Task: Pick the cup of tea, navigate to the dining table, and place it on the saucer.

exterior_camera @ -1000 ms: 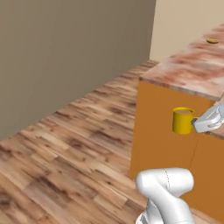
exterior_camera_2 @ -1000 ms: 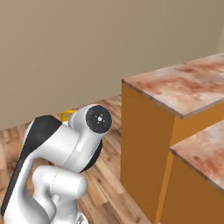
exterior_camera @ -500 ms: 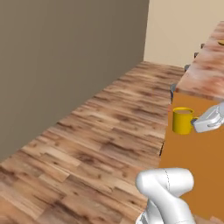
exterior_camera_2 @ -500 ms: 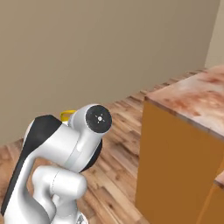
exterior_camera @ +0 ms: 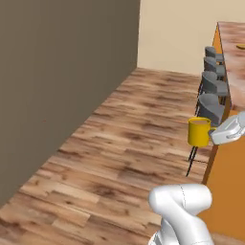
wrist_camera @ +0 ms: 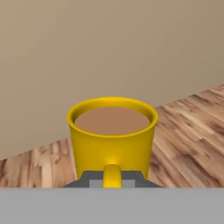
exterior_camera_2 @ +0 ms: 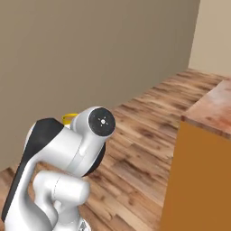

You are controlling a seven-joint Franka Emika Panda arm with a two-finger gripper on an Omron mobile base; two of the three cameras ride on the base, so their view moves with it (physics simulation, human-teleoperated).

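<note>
The pick is done: the jaws hold the cup [wrist_camera: 112, 135] by its handle, low centre in the hand view, tea level, carried above the plank floor [exterior_camera: 129, 143]. Driving and placing remain. It is a glossy yellow cylinder; beyond, grey stools [exterior_camera: 210, 86] line the marbled, orange-sided desk [exterior_camera: 234, 57], saucer [exterior_camera: 240, 46] at upper right.

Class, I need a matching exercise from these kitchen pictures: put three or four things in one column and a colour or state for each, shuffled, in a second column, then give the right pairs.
Things
1. cup of tea
2. stools
3. floor
4. dining table

Descriptions
A. brown wood planks
B. grey, lined up in a row
C. yellow, held above the floor by the gripper
D. orange side, reddish marbled top

Pairs: 1-C, 2-B, 3-A, 4-D
</note>
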